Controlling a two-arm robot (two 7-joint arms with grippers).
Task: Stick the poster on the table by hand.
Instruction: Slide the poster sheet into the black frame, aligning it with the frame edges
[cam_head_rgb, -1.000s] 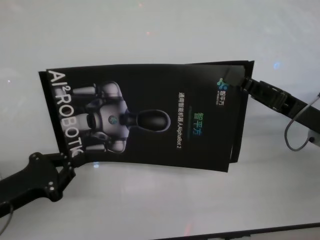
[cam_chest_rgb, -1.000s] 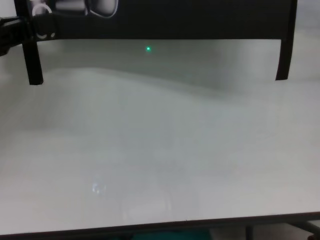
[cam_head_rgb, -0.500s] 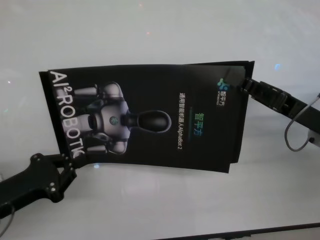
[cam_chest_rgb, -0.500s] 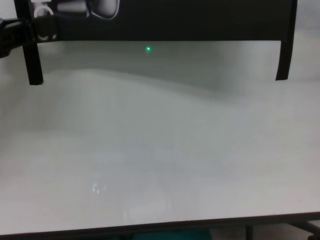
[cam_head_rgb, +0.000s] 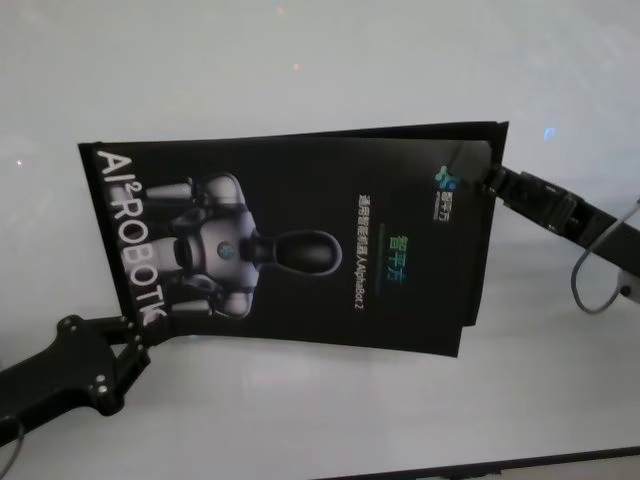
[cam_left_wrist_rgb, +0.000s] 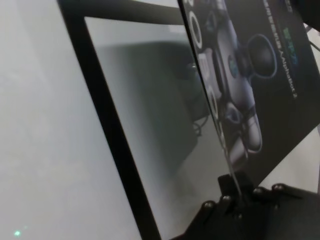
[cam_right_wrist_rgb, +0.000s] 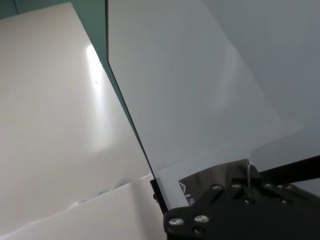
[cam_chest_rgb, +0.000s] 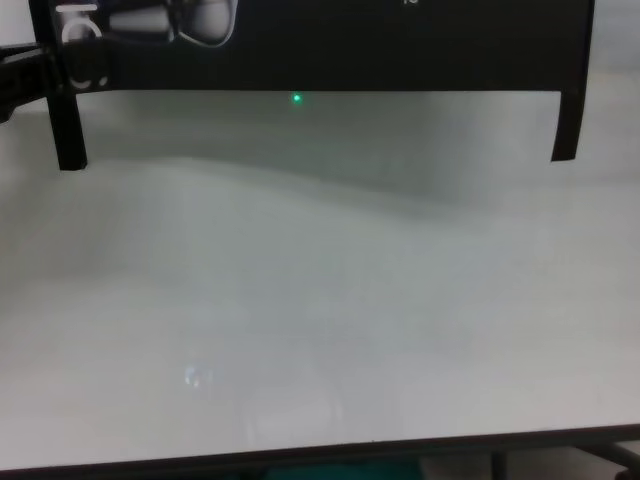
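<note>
The black glossy poster (cam_head_rgb: 300, 240) with the grey-white robot and "AlphaBot 2" text hangs above the white table (cam_head_rgb: 300, 60), held by both grippers. My left gripper (cam_head_rgb: 133, 326) is shut on the near left corner by the big outlined letters; the left wrist view shows it clamping the poster's edge (cam_left_wrist_rgb: 235, 192). My right gripper (cam_head_rgb: 488, 178) is shut on the poster's right edge near the far corner, as the right wrist view shows (cam_right_wrist_rgb: 246, 180). In the chest view the poster's near edge (cam_chest_rgb: 330, 40) hangs above the table (cam_chest_rgb: 320, 300).
Two narrow black tape strips lie on the table under the poster's near edge in the chest view, one left (cam_chest_rgb: 68, 130) and one right (cam_chest_rgb: 567, 120). The poster casts a shadow on the tabletop beneath it. The table's dark front edge (cam_chest_rgb: 320, 448) runs close to my body.
The poster has come slightly lower and nearer to me; its near edge sits a little lower in the chest view. My left gripper has shifted with it. Both grips are unchanged.
</note>
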